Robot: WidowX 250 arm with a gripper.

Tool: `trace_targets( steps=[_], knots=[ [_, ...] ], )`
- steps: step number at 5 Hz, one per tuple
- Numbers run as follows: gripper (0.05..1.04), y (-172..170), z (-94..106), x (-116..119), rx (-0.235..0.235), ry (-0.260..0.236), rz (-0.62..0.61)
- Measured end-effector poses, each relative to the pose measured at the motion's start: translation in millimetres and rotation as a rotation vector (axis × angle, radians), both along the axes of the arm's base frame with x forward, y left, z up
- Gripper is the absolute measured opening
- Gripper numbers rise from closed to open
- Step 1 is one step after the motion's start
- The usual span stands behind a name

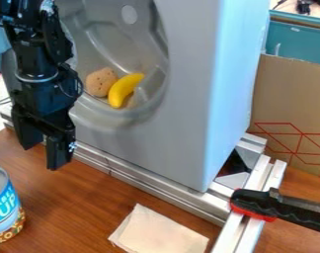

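A tall grey cabinet [189, 99] stood at the far edge of the desk [70, 197], with a rounded hollow [110, 44] in its front. A cardboard box [288, 104] stood to its right, with red lines on it, and a teal bin [298, 42] behind that. Silver metal rails [149, 183] ran along the foot of the cabinet and, on the right, toward the near edge of the desk.

The black gripper [44, 156] hung at the left, in front of the cabinet and above the far left part of the desk. Its fingers pointed down and stood partway apart, with nothing between them. A soup can [4, 210] stood upright toward the left edge of the desk, nearest below the fingers. A black and red clamp [271, 205] lay across the rails at the right. A folded pale napkin [159, 232] lay flat toward the near edge of the desk. In the bottom of the hollow, a yellow banana [124, 90] rested at a slant just beside a brown, dotted lump [100, 82].
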State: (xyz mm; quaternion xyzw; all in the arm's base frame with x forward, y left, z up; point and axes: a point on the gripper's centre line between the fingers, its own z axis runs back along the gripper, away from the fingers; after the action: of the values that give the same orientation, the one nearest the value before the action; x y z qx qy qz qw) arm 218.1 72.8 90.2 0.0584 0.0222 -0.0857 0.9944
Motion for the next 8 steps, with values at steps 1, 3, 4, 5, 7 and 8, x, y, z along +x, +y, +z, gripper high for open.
trace_targets(
  steps=[1, 3, 4, 5, 7, 8],
  knots=[
    [0.999, -0.2, -3.8, -1.6, -0.005, 0.016, 0.002],
    [0.999, 25.8, 8.9, 28.7, -0.052, -0.091, -0.111],
    [0.999, 38.1, 17.8, 48.6, -0.085, -0.152, -0.147],
    [0.999, 39.4, 15.3, 75.8, -0.169, -0.221, -0.182],
    [0.999, 45.5, 9.9, 116.2, -0.234, -0.307, -0.196],
    [0.999, 49.9, 14.2, 126.5, -0.224, -0.317, -0.196]
  ],
)
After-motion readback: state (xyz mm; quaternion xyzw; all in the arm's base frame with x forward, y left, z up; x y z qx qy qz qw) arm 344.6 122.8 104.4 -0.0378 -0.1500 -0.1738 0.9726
